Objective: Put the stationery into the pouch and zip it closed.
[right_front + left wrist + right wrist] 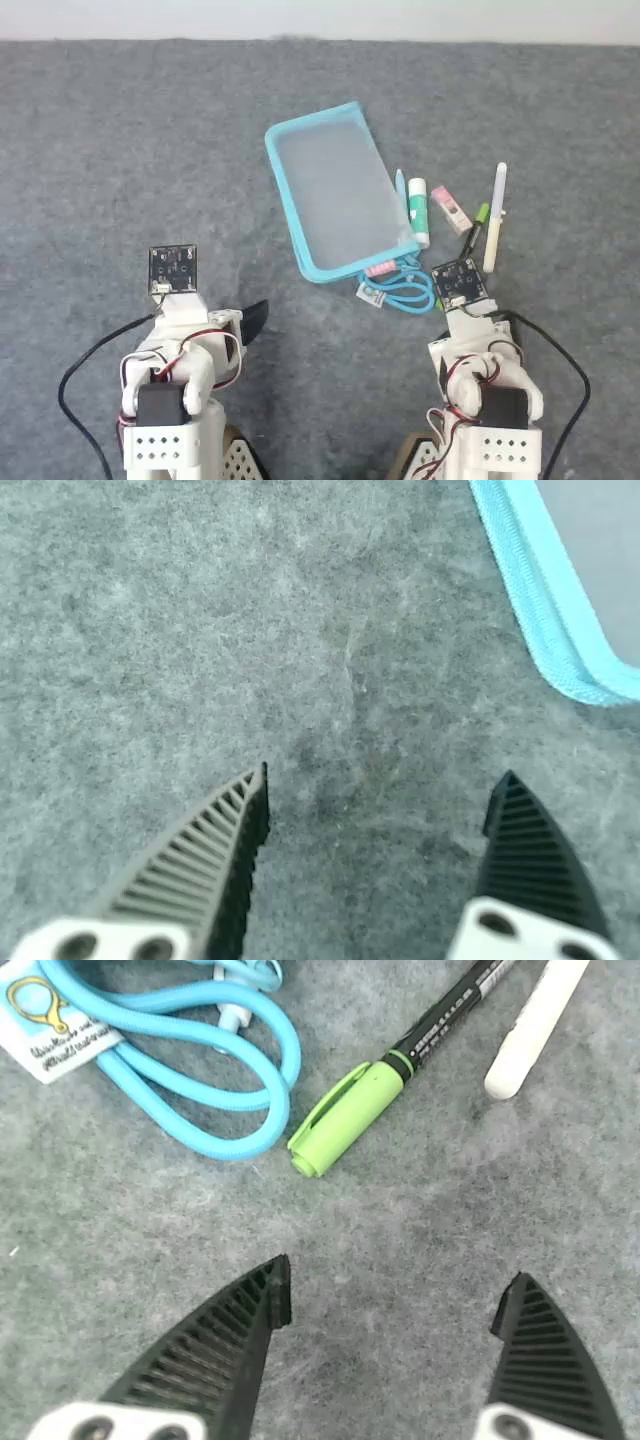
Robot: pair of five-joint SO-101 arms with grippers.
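While left tool (pixel 385 773) and right tool (pixel 400 1268) gape, blue cord (pixel 232 1148) lies beside green-capped marker (pixel 350 1115).

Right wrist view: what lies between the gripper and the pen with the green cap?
Just bare grey mat lies between the right gripper and the green-capped pen, as the right wrist view shows.

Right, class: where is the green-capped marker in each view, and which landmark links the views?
High view: the green-capped marker lies right of the pouch, between the pink item and the white pen.
Left wrist view: grey mat and the pouch's blue edge instead.
Right wrist view: the marker's cap lies beside the blue cord.
Shared landmark: the blue cord, near the marker in both.
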